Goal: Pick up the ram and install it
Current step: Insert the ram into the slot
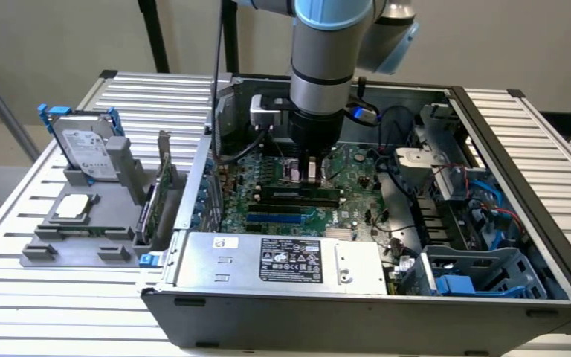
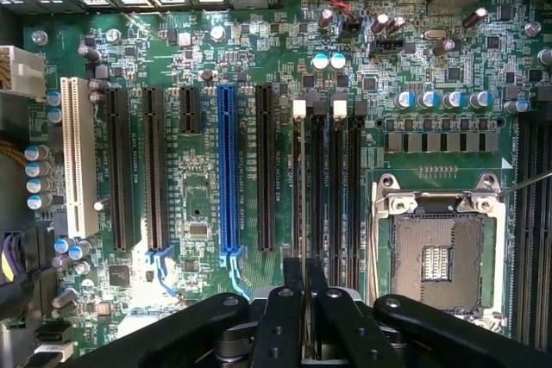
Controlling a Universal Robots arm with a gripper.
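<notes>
Reaching down into an open computer case (image 1: 365, 316), the arm fills the upper middle of the exterior view. Its gripper (image 1: 311, 172) stands upright just above the motherboard (image 1: 350, 167). Directly below its tip, at the centre of the frame, the ram (image 1: 300, 195) lies as a long dark stick along the memory slots. A silver power supply (image 1: 285, 260) sits in the lower middle, at the front of the case. On the exterior view's left, a grey holder (image 1: 68, 238) rests on the slatted table (image 1: 27, 297). It carries a hard drive (image 1: 82, 149) standing upright at the upper left and a square silver chip (image 1: 75, 208) lying flat below it. A green card (image 1: 152, 201) stands on edge between the holder and the case wall.

Seen from the wrist, the gripper (image 2: 305, 266) hangs over the motherboard (image 2: 207, 49) with its black fingers (image 2: 293, 286) clenched, only a narrow gap between them. They are closed on the ram (image 2: 310, 196), seen edge-on as a thin dark strip. It runs away from the fingertips along a memory slot, between two white latches. A blue slot (image 2: 227, 170) and a white slot (image 2: 79, 161) lie parallel to the memory slots. The open processor socket (image 2: 438, 256) sits on the other side of the memory slots from them, with a metal frame around it.
</notes>
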